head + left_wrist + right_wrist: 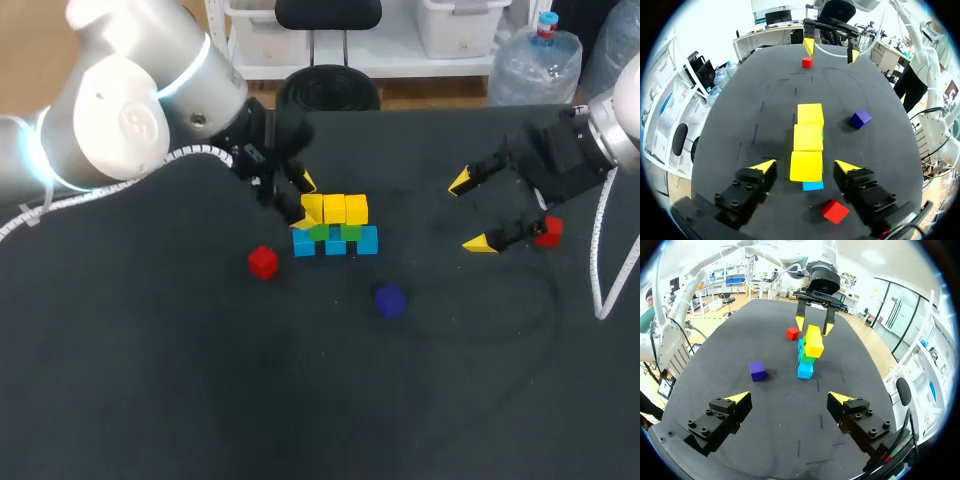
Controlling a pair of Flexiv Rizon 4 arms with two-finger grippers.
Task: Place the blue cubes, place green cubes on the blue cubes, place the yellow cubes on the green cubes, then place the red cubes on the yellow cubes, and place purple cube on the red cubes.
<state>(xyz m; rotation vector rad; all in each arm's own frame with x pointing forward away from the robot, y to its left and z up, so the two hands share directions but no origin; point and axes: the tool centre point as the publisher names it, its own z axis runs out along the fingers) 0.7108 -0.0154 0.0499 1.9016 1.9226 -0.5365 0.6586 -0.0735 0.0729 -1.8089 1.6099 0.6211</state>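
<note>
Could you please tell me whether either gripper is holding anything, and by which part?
Nothing is held. The left gripper stands open around the nearest yellow cube, gaps showing both sides; the right gripper is open and empty.

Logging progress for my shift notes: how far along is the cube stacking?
Done: blue cubes, green cubes and yellow cubes are stacked. In hand: nothing; left gripper open astride the end yellow cube, right gripper open. Left: both red cubes and the purple cube lie loose.

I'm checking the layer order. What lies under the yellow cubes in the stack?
Under the yellow cubes sit green cubes, resting on a row of blue cubes. The yellow layer covers the greens' tops, so only their fronts show and their number is uncertain.
</note>
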